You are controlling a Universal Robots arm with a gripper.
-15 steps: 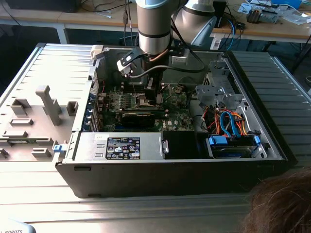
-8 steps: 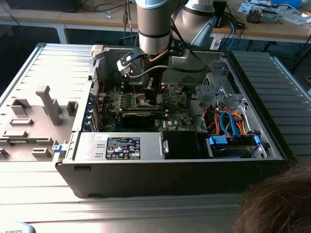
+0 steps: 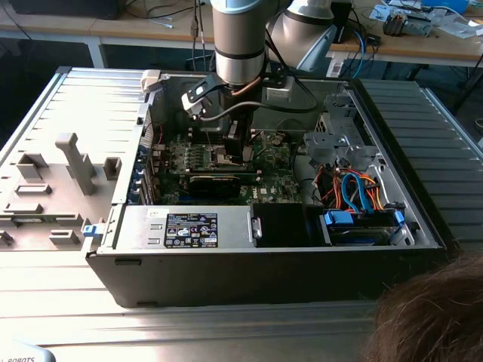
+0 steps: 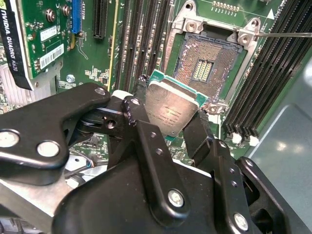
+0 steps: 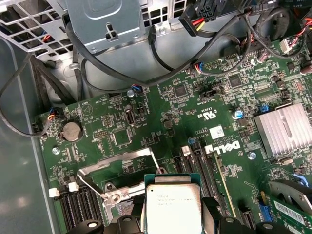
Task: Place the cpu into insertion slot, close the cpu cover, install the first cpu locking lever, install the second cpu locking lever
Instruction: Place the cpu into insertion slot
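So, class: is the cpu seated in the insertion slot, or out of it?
Out: the gripper holds the cpu clear of the insertion slot, which lies bare.

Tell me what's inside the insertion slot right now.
Bare contact pins, no chip seated, inside the insertion slot. The cpu, gripped in the hand, hides one corner.

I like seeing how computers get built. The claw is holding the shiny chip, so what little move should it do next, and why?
Probably slide the cpu over the insertion slot and square it up. The claw grips it just short of the slot, turned at an angle to it, and the slot's pins lie bare.
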